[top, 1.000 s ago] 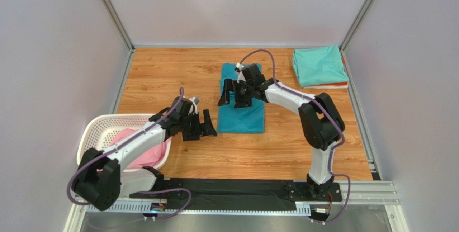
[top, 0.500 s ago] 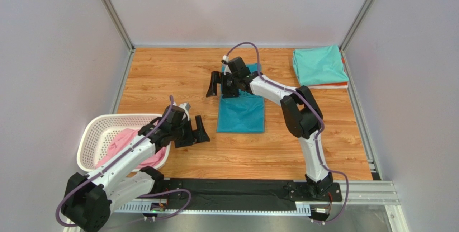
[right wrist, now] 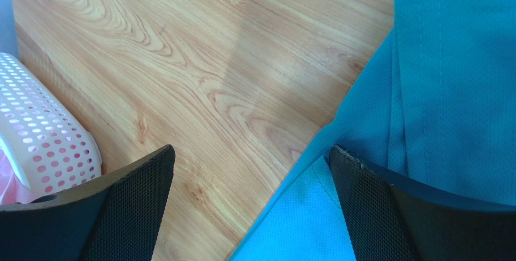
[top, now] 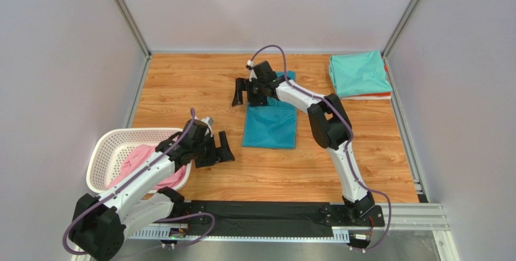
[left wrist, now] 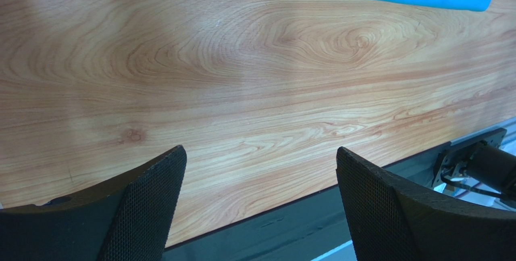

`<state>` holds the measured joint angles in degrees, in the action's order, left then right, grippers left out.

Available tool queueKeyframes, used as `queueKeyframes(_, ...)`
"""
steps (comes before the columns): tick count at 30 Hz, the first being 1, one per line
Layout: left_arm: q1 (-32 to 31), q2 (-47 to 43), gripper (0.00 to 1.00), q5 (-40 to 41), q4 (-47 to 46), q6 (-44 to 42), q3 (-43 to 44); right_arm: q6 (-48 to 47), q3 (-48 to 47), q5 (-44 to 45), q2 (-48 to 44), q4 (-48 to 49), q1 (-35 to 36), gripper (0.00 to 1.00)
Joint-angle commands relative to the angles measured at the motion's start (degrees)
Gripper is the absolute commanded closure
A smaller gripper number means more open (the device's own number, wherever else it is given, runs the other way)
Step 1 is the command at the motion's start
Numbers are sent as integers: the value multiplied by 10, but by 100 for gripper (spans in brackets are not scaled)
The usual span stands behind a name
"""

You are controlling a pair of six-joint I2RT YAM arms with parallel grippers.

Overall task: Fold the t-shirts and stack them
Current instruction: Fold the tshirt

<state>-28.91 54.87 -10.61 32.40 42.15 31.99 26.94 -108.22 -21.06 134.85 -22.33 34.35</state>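
Wide open and holding nothing, my left gripper [top: 217, 151] hangs over bare wood on the table [top: 181, 85]. It is just beside the white basket [top: 115, 137]. My left wrist camera shows only wood between its 2 fingers [left wrist: 145, 206].

My right gripper [top: 248, 94] is wide open too, with nothing in it. It reaches out to the middle of the left edge of the teal shirt [top: 271, 125]. In my right wrist camera, 1 finger is over the edge of that shirt and the other finger is over bare wood. I cannot tell if the finger touches the cloth.

The teal shirt lies folded and flat in the middle of the table. It is well apart from my left gripper.

The mint shirt [top: 358, 74] is folded and sits in the far right corner of the table. It lies on top of the orange shirt [top: 378, 96], and only a thin orange strip peeks out under it.

The pink shirt [top: 142, 161] is bunched up inside the basket, at the near left side of the table.
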Motion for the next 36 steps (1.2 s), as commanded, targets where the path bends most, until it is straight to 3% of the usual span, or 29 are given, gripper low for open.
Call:
queueKeyframes(1,-1,6,0,3,4,-1,17,-29,-44,-21,-11,-42,1,0)
queueKeyframes(5,-1,11,0,26,9,-4,33,-54,-83,-20,-58,-78,1,0)
queueKeyframes(8,-1,20,0,35,10,-5,49,-62,-69,32,-127,-106,1,0)
queueKeyframes(15,-1,91,0,31,-11,-11,99,-15,182,325,-371,-99,-1,0)
queueKeyframes(17,-1,124,0,29,-19,-12,117,3,270,359,-432,-101,-9,0)
queueKeyframes(22,-1,189,2,-1,-59,-12,143,46,410,319,-527,-119,-57,0)
queueKeyframes(26,-1,257,13,-11,-77,-17,170,51,526,326,-594,-111,-59,0)
queueKeyframes(36,-1,366,33,-54,-112,-21,201,75,623,320,-679,-120,-60,0)
